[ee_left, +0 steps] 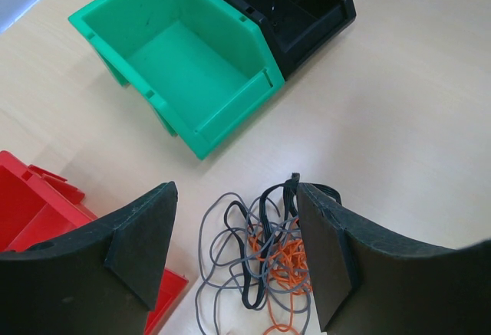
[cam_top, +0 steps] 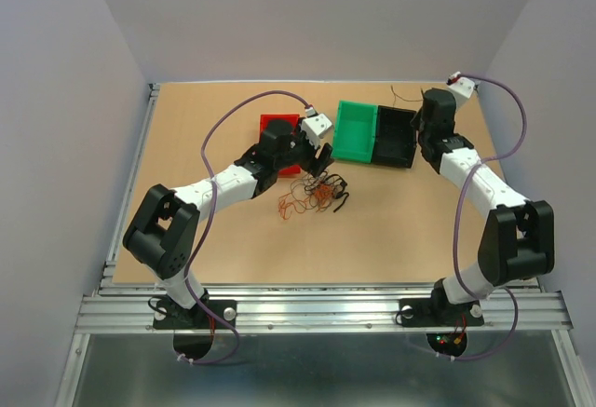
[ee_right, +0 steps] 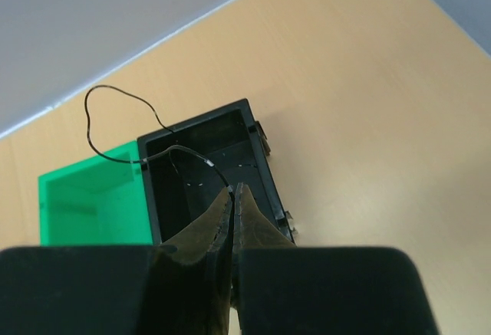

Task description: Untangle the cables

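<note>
The cables (cam_top: 312,195) are a small bunch of thin black, grey and orange wires lying looped together on the table, in front of the red bin. In the left wrist view the bunch (ee_left: 265,251) lies between and below my fingers. My left gripper (cam_top: 321,160) (ee_left: 234,197) is open and hovers well above it. My right gripper (cam_top: 419,120) (ee_right: 233,189) is shut on one thin black wire (ee_right: 115,97) and holds it over the black bin (ee_right: 257,166). The wire arcs back over the bin's far edge and loops above the table (cam_top: 402,95).
A green bin (cam_top: 357,132) (ee_left: 230,113) (ee_right: 84,197) stands side by side with the black bin (cam_top: 395,137) (ee_left: 307,5) at the back centre-right. A red bin (cam_top: 277,123) (ee_left: 31,212) sits under my left wrist. Grey walls close in the table.
</note>
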